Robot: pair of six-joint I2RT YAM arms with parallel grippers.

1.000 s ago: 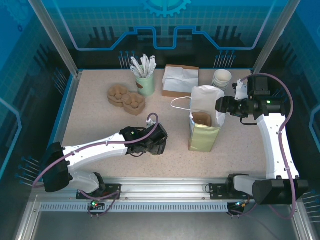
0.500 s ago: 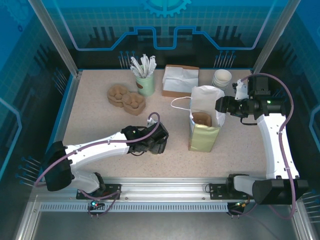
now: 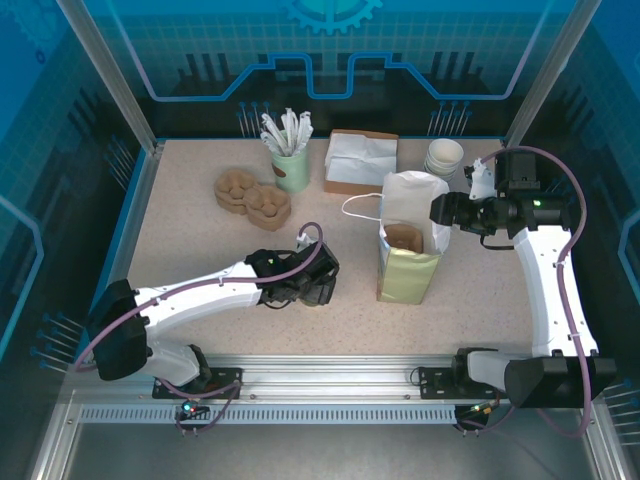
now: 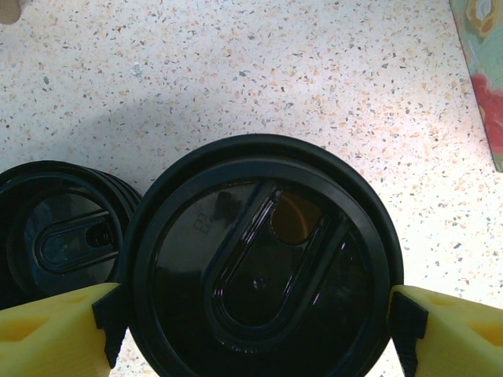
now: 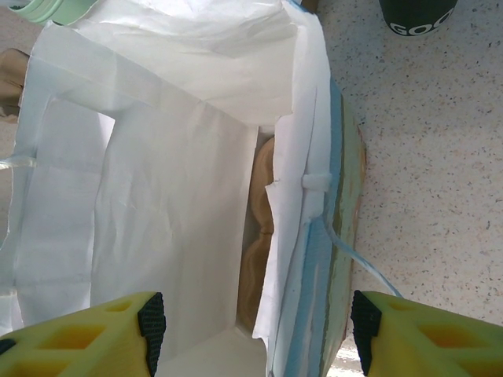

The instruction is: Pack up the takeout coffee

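At mid-worktop [image 3: 180, 250] the left claw [image 4: 251, 322] stands spread around the coffee cup [image 4: 263, 259] (likely to lift it), the right claw [image 5: 251, 330], also spread, straddling the bag [image 5: 157, 173] rim to steady it.

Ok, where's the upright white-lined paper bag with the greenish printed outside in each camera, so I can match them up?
Top external: the paper bag stands right of centre, mouth open upward.
Left wrist: a strip of the paper bag's printed wall runs along the upper right edge.
Right wrist: looking down into the paper bag, its white inside spans most of the frame.
Shared landmark: the speckled tabletop it stands on.
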